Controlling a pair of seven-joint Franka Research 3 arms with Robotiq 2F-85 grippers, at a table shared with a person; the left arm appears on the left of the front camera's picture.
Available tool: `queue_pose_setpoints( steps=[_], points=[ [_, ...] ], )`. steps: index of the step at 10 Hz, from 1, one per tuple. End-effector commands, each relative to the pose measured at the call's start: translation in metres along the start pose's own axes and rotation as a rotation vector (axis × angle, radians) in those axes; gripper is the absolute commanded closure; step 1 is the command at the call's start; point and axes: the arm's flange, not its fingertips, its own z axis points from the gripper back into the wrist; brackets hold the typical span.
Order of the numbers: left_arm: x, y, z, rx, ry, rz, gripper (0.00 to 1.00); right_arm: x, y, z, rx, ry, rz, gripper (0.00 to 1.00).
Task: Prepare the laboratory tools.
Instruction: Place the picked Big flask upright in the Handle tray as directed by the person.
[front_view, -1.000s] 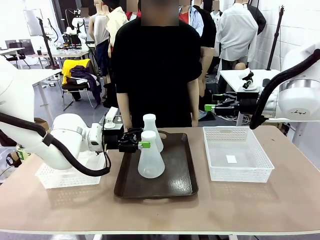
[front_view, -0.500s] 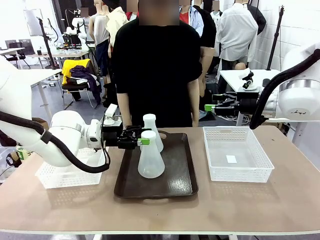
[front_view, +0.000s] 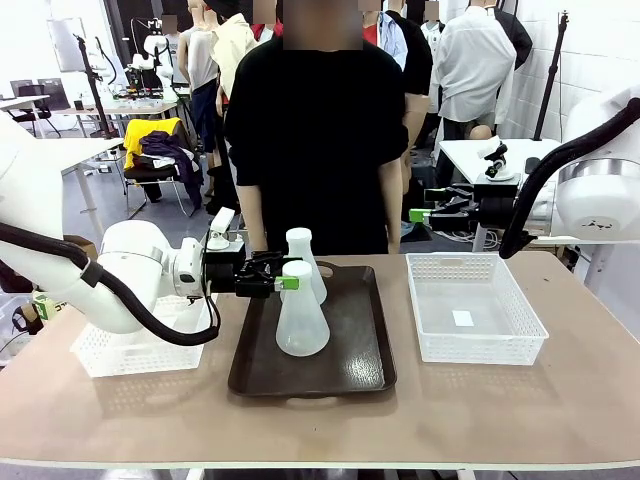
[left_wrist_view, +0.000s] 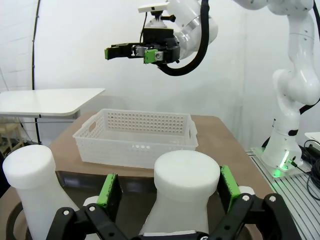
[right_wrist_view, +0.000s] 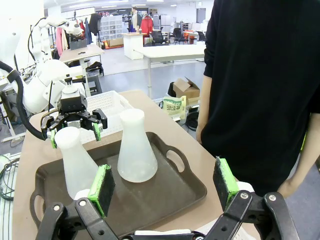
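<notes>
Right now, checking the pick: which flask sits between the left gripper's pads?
The nearer flask on the tray; the left gripper brackets its neck, open. The other flask stands behind.

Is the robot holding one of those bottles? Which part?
Not yet. The left gripper is open, its pads on either side of the near flask's neck without squeezing it. The right gripper is open and holds nothing.

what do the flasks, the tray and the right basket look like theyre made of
Flasks: likely plastic, a cloudy translucent white with a matte, frosted skin and no glassy glare.
Tray: dark brown, smooth with a dull sheen; probably moulded plastic, though the look leaves it open.
Basket: white rigid plastic, its walls a moulded lattice of small holes.
</notes>
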Motion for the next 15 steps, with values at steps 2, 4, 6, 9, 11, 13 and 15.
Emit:
queue_pose_setpoints(
  steps=[2, 4, 6, 9, 11, 13, 15],
  points=[
    [0.0002, -0.0004, -0.0007, -0.003, -0.005, -0.013, 0.00, 0.0005, 0.0009, -0.0008, -0.008, 0.010, -0.003, 0.00],
    [0.0002, -0.0004, -0.0007, -0.003, -0.005, -0.013, 0.00, 0.0005, 0.0009, -0.0008, -0.008, 0.010, -0.003, 0.00],
    [0.0002, -0.0004, -0.0007, -0.003, -0.005, -0.013, 0.00, 0.0005, 0.0009, -0.0008, -0.008, 0.010, -0.003, 0.00],
    [0.0002, -0.0004, -0.0007, -0.003, -0.005, -0.013, 0.00, 0.0005, 0.0009, -0.0008, -0.008, 0.010, -0.003, 0.00],
    [0.0002, -0.0004, -0.0007, -0.003, -0.005, -0.013, 0.00, 0.0005, 0.0009, -0.0008, -0.008, 0.010, -0.003, 0.00],
    [0.0002, -0.0004, -0.0007, -0.003, -0.005, -0.013, 0.00, 0.0005, 0.0009, -0.0008, -0.008, 0.010, -0.003, 0.00],
    [0.0002, -0.0004, -0.0007, -0.003, -0.005, -0.013, 0.00, 0.0005, 0.0009, -0.0008, -0.008, 0.010, -0.003, 0.00]
  ],
)
